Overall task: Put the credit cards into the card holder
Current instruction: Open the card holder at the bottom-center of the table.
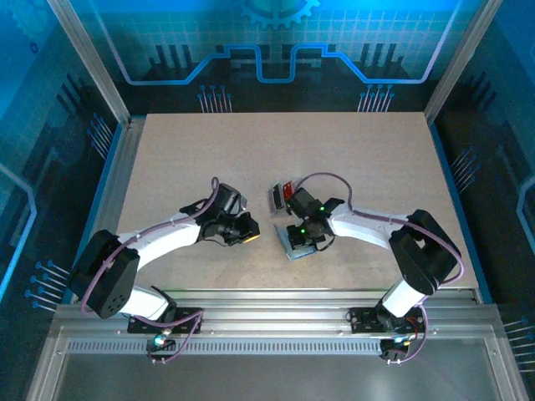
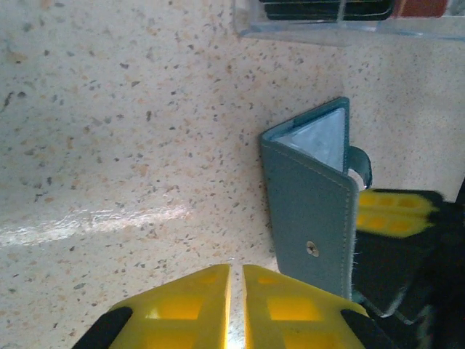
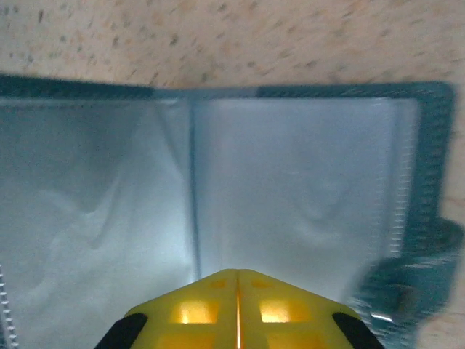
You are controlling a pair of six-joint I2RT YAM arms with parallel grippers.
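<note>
Top external: card holder (image 1: 294,249) lies on the table (image 1: 359,159) at near centre, just in front of the right gripper (image 1: 303,236), which reaches down onto it. Left gripper (image 1: 245,227) sits on the holder's left, close by but apart from it. Credit cards (image 1: 285,193) stand in a small clear tray (image 1: 274,199) just behind the holder, a red edge showing.

Left wrist: both yellow fingers (image 2: 189,309) are drawn almost together, a thin slit between them, nothing in the slit. The holder lies ahead and to the right of the tips, propped partly open like a tent, blue-grey cover up, snap stud facing the camera, pale lining visible at the far end. Tab clasp hangs off its right edge, next to a yellow finger of the other arm.

Right wrist: fingers pressed tight, only a hairline seam between them. The holder is spread open directly under and beyond the tips, clear sleeves either side of the centre fold, tab at lower right. Tips point at the fold line. Cannot tell whether a sleeve leaf is caught between them
</note>
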